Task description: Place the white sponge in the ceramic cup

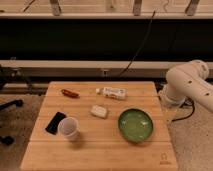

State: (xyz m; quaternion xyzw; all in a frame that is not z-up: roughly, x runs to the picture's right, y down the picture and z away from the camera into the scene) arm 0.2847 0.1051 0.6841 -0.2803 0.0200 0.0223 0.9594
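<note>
The white sponge (99,111) is a small cream-white block lying near the middle of the wooden table (100,155). The ceramic cup (68,128) is a plain white tapered cup standing at the table's left front, a short way left and in front of the sponge. A white arm segment (190,85) shows at the right edge, beyond the table's right side. My gripper is in view, open at the arm's end.
A green bowl (135,124) sits right of the sponge. A longer white printed packet (112,92) lies behind the sponge. A red-brown item (70,93) lies at the back left. A black flat object (55,122) lies just left of the cup.
</note>
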